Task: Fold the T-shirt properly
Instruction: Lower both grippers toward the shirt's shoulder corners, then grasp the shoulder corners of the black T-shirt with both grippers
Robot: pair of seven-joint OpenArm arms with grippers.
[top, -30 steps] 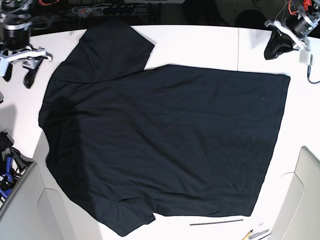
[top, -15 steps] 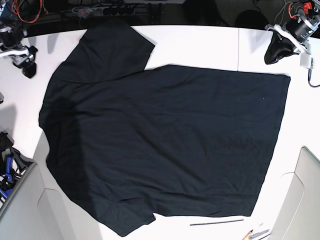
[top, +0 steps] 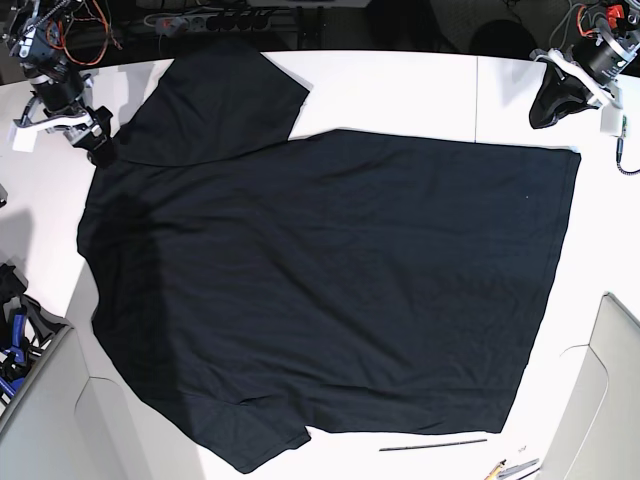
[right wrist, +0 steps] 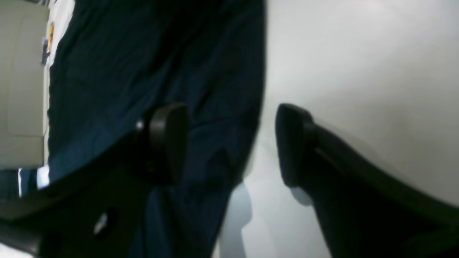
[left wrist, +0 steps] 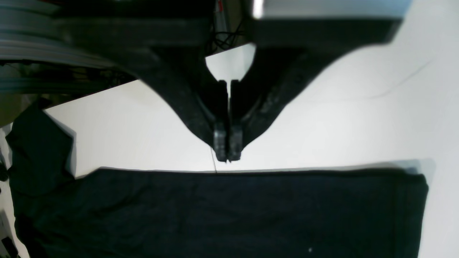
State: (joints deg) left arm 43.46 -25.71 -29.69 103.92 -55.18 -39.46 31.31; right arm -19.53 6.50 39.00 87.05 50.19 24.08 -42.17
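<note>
The black T-shirt (top: 330,280) lies spread flat on the white table (top: 400,90), with one sleeve (top: 225,95) at the back left and the other at the front left. My right gripper (top: 97,145) is open at the shirt's left edge beside the back sleeve. In the right wrist view (right wrist: 231,143) one finger (right wrist: 168,143) is over the shirt (right wrist: 143,53) and the other (right wrist: 294,143) over bare table. My left gripper (top: 547,112) is shut and empty at the back right. In the left wrist view (left wrist: 228,152) it hangs just beyond the shirt's edge (left wrist: 229,215).
Grey bins stand at the front left (top: 45,400) and front right (top: 610,380). A thin dark rod (top: 432,443) and pens (top: 515,467) lie near the front edge. A power strip (top: 190,20) runs along the back. Blue tools (top: 15,340) sit at the left.
My right gripper has come down toward the shirt's edge by the back sleeve. The left gripper and the shirt have barely moved.
</note>
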